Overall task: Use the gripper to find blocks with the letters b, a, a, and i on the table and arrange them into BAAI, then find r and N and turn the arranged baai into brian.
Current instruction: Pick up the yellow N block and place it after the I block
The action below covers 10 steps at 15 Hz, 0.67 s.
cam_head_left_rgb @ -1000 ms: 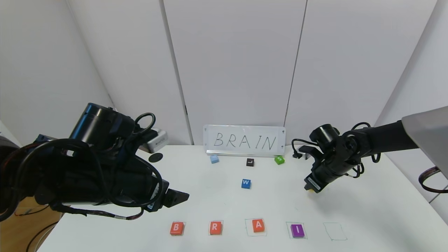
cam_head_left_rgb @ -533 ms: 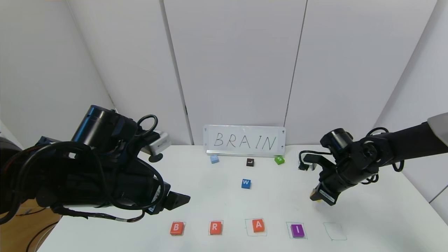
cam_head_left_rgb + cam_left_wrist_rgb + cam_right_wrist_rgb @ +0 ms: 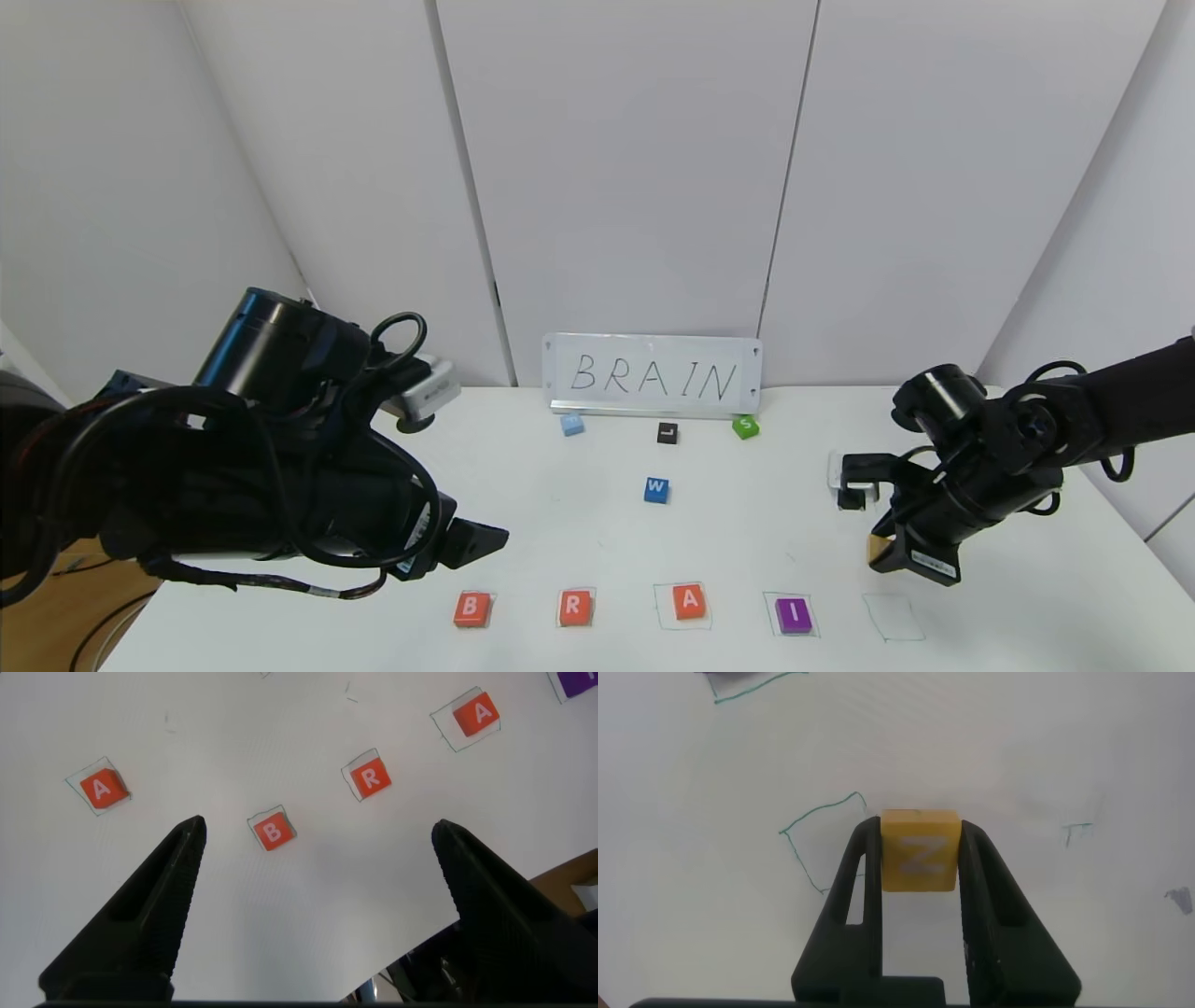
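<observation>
White table point(image 3: 747, 541); pale panelled wall point(image 3: 635, 187) behind.

front row left to right: B point(image 3: 471, 609) | r point(image 3: 575, 608) | A point(image 3: 689, 602) | I point(image 3: 794, 615) | W block point(image 3: 656, 490) behind

On the white worktop point(image 3: 579, 523) you see three orange-red blocks with white letters, B point(image 3: 471, 609), R point(image 3: 575, 608) and A point(image 3: 689, 602), then a purple block point(image 3: 794, 615) with a white I, and some of them sit inside thin green pen outlines. Farther back you have a blue block point(image 3: 656, 489) with a white W, a black block point(image 3: 667, 432) with a pale L, a green block point(image 3: 745, 427) with a white S and a light blue block point(image 3: 571, 424). The black right claw point(image 3: 920, 873) carries a yellow block point(image 3: 919, 851) with a pale N, and the left claw point(image 3: 318, 840) is black too.
</observation>
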Tool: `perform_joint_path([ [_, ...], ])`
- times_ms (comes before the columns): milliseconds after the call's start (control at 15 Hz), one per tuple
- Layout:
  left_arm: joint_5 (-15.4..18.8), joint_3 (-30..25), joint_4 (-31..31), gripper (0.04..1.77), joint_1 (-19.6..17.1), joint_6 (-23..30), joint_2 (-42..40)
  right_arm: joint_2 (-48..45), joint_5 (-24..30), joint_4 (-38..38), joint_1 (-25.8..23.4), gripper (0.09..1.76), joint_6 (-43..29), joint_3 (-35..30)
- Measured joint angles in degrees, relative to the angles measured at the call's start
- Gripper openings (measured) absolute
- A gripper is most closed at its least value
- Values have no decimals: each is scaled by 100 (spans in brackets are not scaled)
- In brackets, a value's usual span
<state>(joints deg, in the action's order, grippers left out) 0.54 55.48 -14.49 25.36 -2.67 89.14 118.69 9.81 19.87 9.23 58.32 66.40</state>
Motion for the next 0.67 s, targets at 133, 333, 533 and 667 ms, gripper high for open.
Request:
perform_joint_path([
  [133,0,-7,2,172,5,-4,17,5,252,-195,-22,54,146,-113],
  [333,0,-28,13,172,11,-23,77,33,368,-358,-143,54,906,-255],
  [533,-69,-39,16,172,18,-33,163,74,340,-347,-343,54,1382,-367],
  [667,-160,-50,22,172,50,-33,221,111,327,-323,-394,54,1512,-397],
])
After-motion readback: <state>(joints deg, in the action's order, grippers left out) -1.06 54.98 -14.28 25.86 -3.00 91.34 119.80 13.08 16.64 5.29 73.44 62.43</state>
